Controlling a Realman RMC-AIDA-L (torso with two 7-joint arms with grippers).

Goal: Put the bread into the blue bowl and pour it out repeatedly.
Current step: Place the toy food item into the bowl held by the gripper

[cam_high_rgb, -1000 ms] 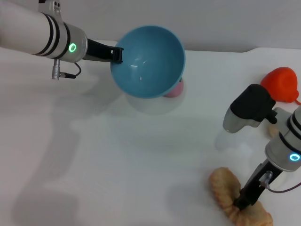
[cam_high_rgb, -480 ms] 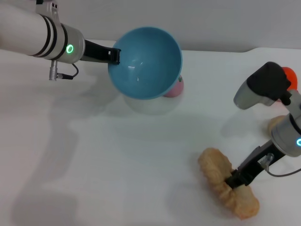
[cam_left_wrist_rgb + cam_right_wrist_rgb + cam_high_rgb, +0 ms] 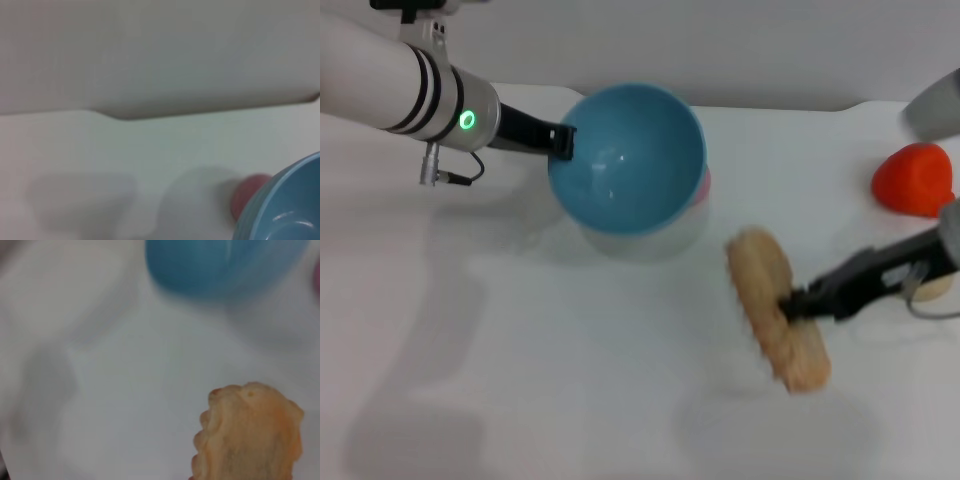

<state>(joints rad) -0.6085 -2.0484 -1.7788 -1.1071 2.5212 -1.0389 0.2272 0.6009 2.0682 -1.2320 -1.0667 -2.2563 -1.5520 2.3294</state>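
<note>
A: Bread first: where is the long ribbed toy loaf with the orange and cream-tan ridges (image 3: 775, 310)?

B: Clamped at its middle by the right gripper (image 3: 790, 303). The black fingers are closed on the loaf, one end reaching out to either side of them, and its shadow on the white table (image 3: 570, 380) lies apart from it, so it hangs above the surface.

A: And the round, deep, smooth light-blue plastic bowl (image 3: 627, 160)?

B: Beyond those fingertips, out past the loaf, and near but not touching it. The left gripper (image 3: 561, 140) grips its rim, black fingers pinched shut on the edge nearest that arm. The bowl is tipped so its glossy inside faces the head camera, and nothing lies in it.

A: Anything else around the fingers?

B: A small pink rounded object (image 3: 701, 184) peeks out from behind the bowl, on the side of it away from the left fingers. A bright orange-red rounded toy (image 3: 914, 179) sits behind the right gripper, back along its arm and to one side. A small beige ball (image 3: 932, 287) lies just beside that arm, partly hidden by it.

A: What do the wrist cameras show?

B: The right one shows one end of the loaf close up, with the bowl farther off; the left one catches only a piece of the bowl's rim and the pink object beside it.
</note>
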